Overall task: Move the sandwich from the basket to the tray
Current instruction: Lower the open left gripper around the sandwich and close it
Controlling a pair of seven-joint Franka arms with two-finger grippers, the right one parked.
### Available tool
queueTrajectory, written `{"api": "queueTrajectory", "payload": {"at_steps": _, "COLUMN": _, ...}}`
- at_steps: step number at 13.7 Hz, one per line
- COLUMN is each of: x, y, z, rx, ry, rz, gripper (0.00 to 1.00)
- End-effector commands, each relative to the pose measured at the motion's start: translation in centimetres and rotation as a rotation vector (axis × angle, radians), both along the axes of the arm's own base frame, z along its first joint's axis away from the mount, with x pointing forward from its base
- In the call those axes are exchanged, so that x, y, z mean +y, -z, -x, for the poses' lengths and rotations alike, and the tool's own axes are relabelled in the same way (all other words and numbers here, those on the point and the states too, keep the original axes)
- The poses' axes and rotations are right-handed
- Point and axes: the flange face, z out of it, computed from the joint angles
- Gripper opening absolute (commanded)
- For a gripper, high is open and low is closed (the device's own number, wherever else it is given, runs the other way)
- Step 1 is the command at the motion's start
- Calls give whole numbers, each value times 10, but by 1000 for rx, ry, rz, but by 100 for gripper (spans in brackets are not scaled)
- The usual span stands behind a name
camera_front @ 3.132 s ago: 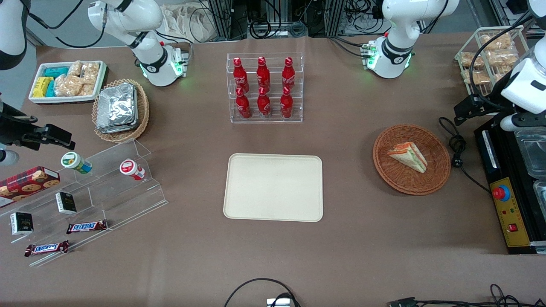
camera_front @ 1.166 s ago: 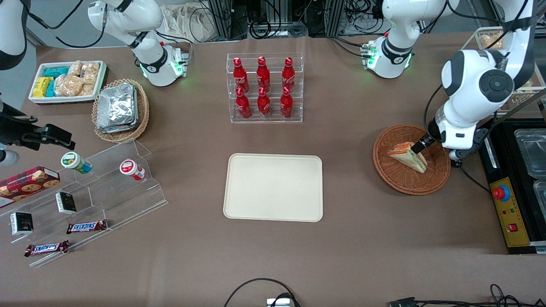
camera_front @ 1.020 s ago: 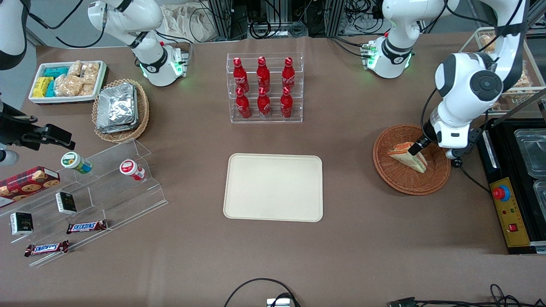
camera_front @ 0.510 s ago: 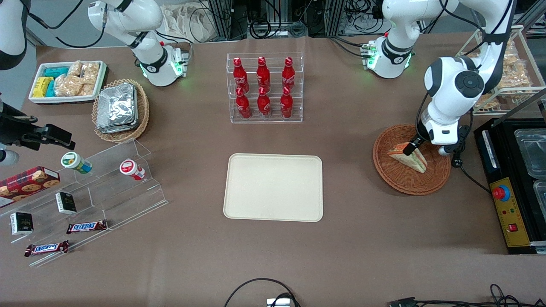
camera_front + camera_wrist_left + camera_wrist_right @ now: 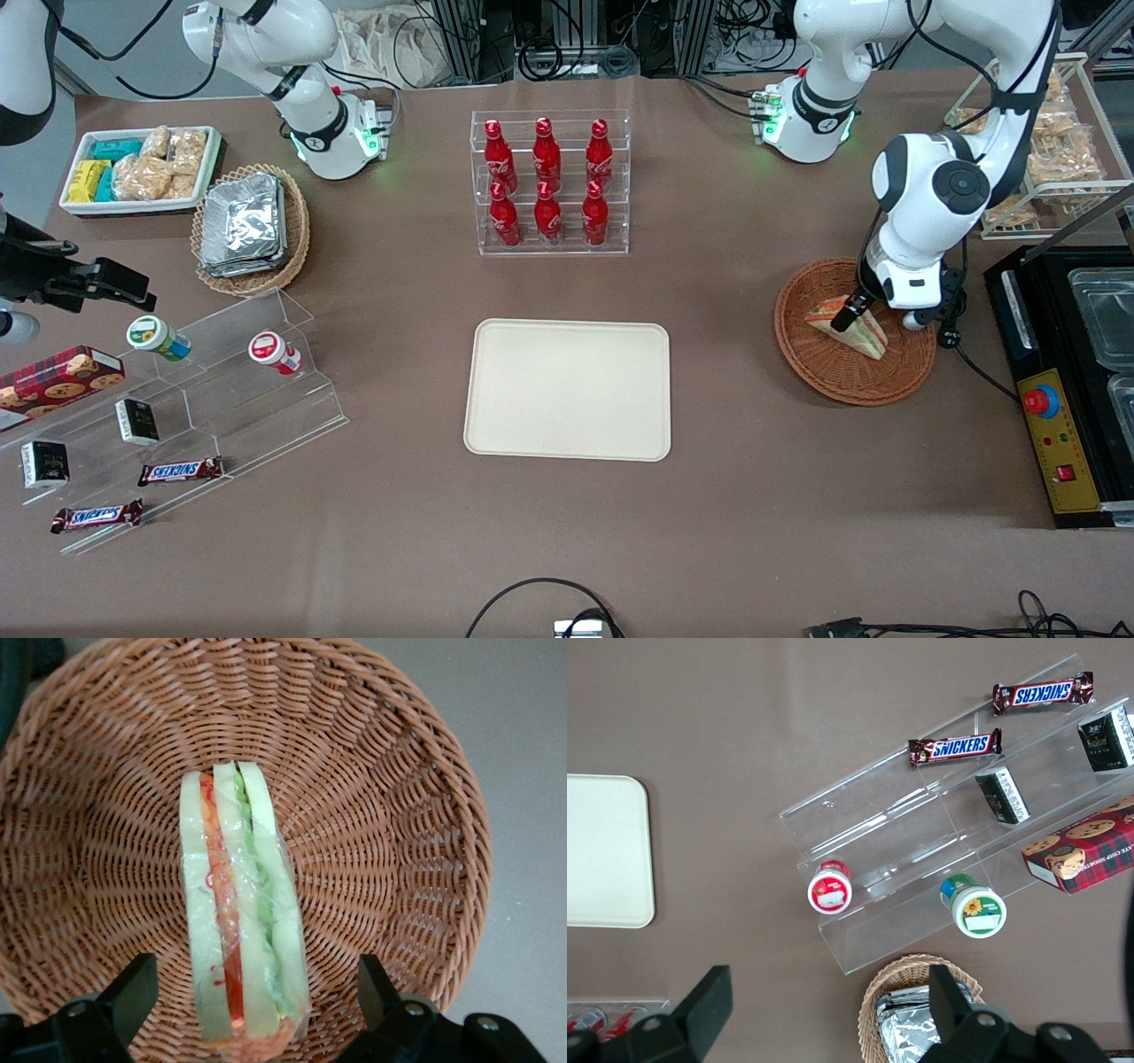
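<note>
The sandwich [image 5: 840, 322], a plastic-wrapped wedge of pale bread with orange-red and green layers [image 5: 241, 939], lies in the reddish-brown wicker basket [image 5: 824, 372] toward the working arm's end of the table. My gripper [image 5: 858, 310] hangs just above it, open, with one black finger [image 5: 133, 988] on each side of the wedge's wide end and a gap between each finger and the bread. The basket's weave [image 5: 381, 815] fills the left wrist view. The cream tray [image 5: 568, 389] lies bare in the middle of the table, well apart from the basket.
A clear rack of red bottles [image 5: 549, 182] stands farther from the camera than the tray. A white wire rack of snacks [image 5: 1054, 142] and a black control box [image 5: 1059, 416] flank the basket. A black cable [image 5: 952, 319] lies beside it. Clear shelves [image 5: 221, 390] stand toward the parked arm's end.
My arm swung in from the table's end and came down over the basket. In the last second the gripper shifted slightly toward the tray. The sandwich has not moved.
</note>
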Motion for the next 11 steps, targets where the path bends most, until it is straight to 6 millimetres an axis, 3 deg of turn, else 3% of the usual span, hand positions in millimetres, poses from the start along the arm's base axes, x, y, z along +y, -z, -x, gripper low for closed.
{"api": "queueTrajectory", "payload": {"at_steps": 1, "x": 0, "y": 11, "z": 1, "rx": -29, "ry": -21, "rz": 3, "gripper": 99}}
{"api": "queueTrajectory", "payload": {"at_steps": 4, "x": 0, "y": 16, "z": 1, "rx": -24, "ry": -19, "rz": 4, "gripper": 88}}
{"api": "queueTrajectory", "payload": {"at_steps": 7, "x": 1, "y": 22, "z": 2, "rx": -12, "ry": -18, "rz": 4, "gripper": 55}}
{"api": "queueTrajectory", "payload": {"at_steps": 11, "x": 1, "y": 27, "z": 2, "rx": -8, "ry": 5, "rz": -2, "gripper": 25}}
